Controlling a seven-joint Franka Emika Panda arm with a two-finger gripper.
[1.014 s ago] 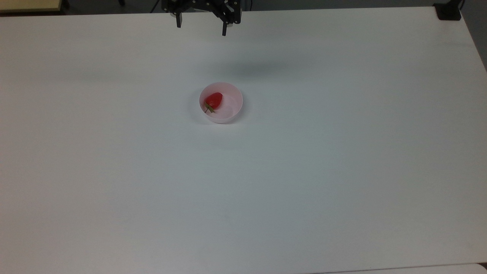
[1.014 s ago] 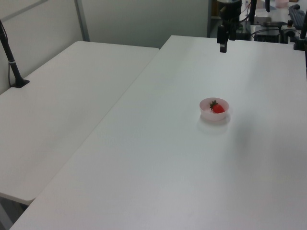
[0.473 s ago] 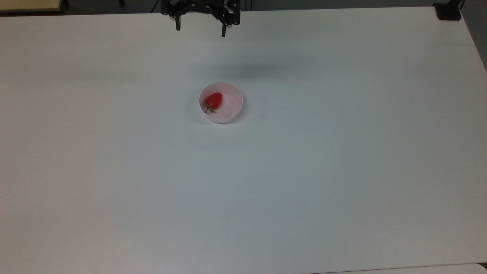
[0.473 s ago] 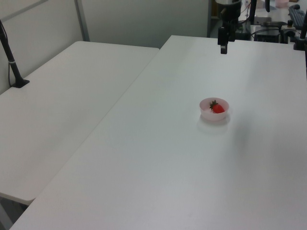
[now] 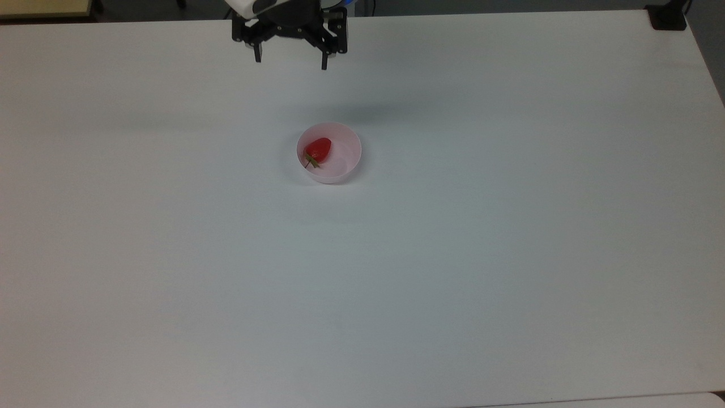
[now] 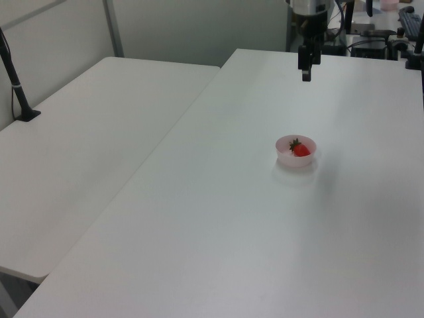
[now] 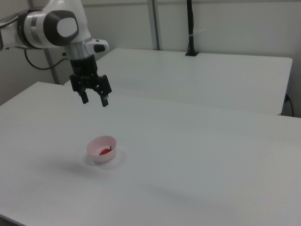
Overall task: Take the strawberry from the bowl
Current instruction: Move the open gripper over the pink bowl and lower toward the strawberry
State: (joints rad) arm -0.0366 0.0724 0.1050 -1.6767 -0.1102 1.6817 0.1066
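Note:
A small red strawberry [image 5: 318, 149] with a green stem lies in the pale pink bowl [image 5: 346, 162], against its wall on the top view's left. The bowl [image 6: 285, 156] stands near the middle of the white table, and the strawberry [image 6: 301, 150] is toward its right side in the left view. In the right view the bowl [image 7: 94, 145] holds the strawberry [image 7: 103, 152] low inside. My gripper [image 5: 290, 61] hangs open in the air, well above and beyond the bowl, toward the table's far edge in the top view. The gripper [image 7: 95, 100] has nothing between its fingers. The gripper [image 6: 305, 74] also hangs past the bowl in the left view.
The white table [image 5: 453, 255] spreads wide around the bowl. A second white table [image 6: 86, 146] adjoins it on the left view's left, with a black post [image 6: 16, 86] on it. A black mount [image 5: 667, 17] sits at the top view's upper right corner.
My gripper has moved lower and a little toward the bowl and the top view's left. The bowl and strawberry have stayed put.

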